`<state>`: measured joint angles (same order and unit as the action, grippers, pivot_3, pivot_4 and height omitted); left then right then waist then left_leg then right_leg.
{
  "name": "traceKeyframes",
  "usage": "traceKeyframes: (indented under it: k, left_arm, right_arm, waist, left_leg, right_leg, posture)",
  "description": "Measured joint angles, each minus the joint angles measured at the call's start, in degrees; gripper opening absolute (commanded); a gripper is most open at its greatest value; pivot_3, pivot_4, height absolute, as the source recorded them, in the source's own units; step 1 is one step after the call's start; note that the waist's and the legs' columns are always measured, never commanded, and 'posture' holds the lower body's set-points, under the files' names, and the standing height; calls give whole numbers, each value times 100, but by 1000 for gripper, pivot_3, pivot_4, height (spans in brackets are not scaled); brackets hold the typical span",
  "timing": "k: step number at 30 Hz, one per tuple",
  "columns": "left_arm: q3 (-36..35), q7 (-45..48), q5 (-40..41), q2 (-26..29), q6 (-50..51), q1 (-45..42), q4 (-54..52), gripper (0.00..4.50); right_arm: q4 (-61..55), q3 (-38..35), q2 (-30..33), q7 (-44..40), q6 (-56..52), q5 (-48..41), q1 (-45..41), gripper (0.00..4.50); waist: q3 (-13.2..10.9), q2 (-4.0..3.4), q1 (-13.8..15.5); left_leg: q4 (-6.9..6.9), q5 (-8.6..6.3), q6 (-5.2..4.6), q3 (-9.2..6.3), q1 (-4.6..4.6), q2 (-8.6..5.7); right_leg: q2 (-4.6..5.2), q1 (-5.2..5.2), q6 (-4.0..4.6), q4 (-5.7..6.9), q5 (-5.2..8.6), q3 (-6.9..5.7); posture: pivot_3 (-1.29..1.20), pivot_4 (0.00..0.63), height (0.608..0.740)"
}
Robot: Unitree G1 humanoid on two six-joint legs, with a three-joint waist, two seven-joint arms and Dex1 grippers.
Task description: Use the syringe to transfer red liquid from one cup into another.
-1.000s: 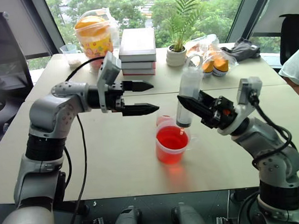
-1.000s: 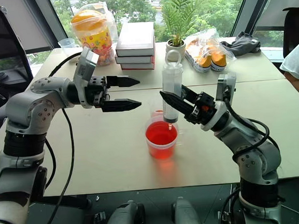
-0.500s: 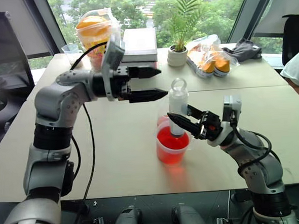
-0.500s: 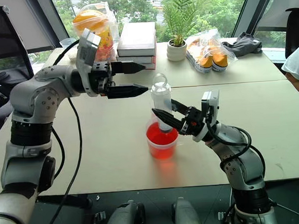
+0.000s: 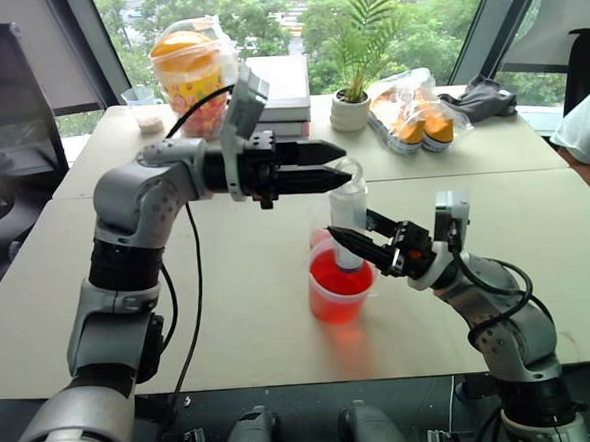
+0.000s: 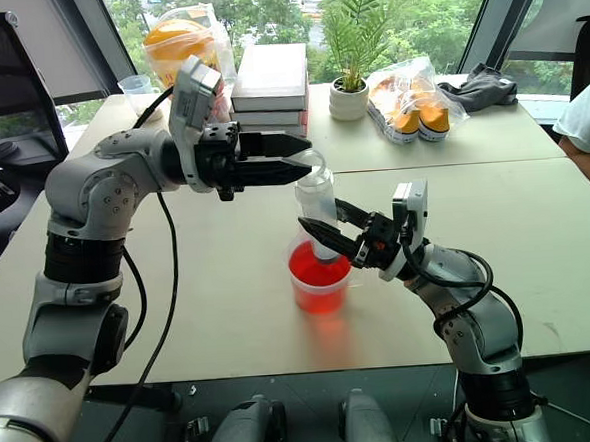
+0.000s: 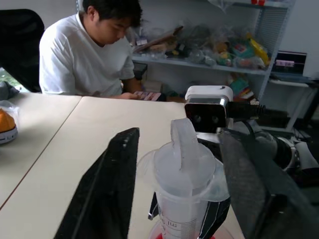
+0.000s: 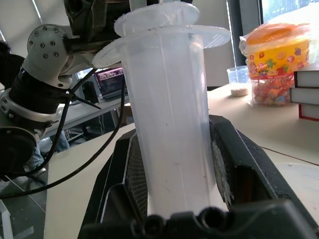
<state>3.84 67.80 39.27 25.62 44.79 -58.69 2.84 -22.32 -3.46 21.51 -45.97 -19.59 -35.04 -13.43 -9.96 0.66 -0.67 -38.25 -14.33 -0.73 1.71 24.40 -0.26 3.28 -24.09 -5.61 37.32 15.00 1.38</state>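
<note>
Syringe (image 5: 349, 218) stands clamped in right claw (image 5: 348, 240), left claw (image 5: 334, 166) straddling its plunger.

Head stereo pair: high, looking fwd and down over table (image 5: 231, 315); right eye sits a bit to the side, so same scene shifts slightly. Both share syringe (image 6: 317, 205), handled cup (image 5: 339, 288), books (image 6: 272, 82), plant (image 5: 353, 102). Left wrist cam: very close behind left gripper (image 7: 179, 194), faces level across table toward a seated person (image 7: 89, 55) and shelves (image 7: 224, 64); syringe top fills centre. Right wrist cam: v. close on syringe barrel, faces left arm (image 8: 45, 74) and snack jar (image 8: 271, 62).
</note>
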Motion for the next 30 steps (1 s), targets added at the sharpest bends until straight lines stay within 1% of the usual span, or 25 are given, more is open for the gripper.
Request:
traceKeyframes:
  k: [2, 3, 9, 16, 30]
  left_arm:
    - [15, 42, 0, -9, 2, 0, 0, 119]
    - [15, 46, 0, -17, 16, 0, 0, 36]
    - [12, 48, -15, -17, 76, -10, 5, 36]
    - [8, 89, -37, -94, 77, -431, 386, 36]
    - [8, 299, -186, -75, -71, -741, 776, 36]
  right_arm:
    - [0, -2, 13, 21, -10, -3, -9, 1404]
    - [-1, -1, 32, 29, -18, -4, -12, 1404]
    - [-10, 0, 75, 60, -126, -35, -49, 1404]
    - [-9, -49, 75, 109, -152, -262, -190, 1404]
    - [121, -47, 162, 102, -367, -573, -334, 1404]
  waist:
    - [0, 0, -5]
    - [0, 0, -5]
    - [0, 0, -2]
    - [0, 0, 0]
    - [0, 0, 1]
  left_leg:
    - [0, 0, 0, 0, 0, 0]
    - [0, 0, 0, 0, 0, 0]
    - [0, 0, 0, 0, 0, 0]
    - [0, 0, 0, 0, 0, 0]
    - [0, 0, 0, 0, 1, 0]
  right_leg:
    - [0, 0, 0, 0, 0, 0]
    - [0, 0, 0, 0, 0, 0]
    - [0, 0, 0, 0, 0, 0]
    - [0, 1, 0, -1, 0, 0]
    - [-1, 0, 0, -1, 0, 0]
  posture:
    - [0, 150, 740]
    - [0, 150, 740]
    - [0, 150, 740]
    - [0, 150, 740]
    - [0, 150, 740]
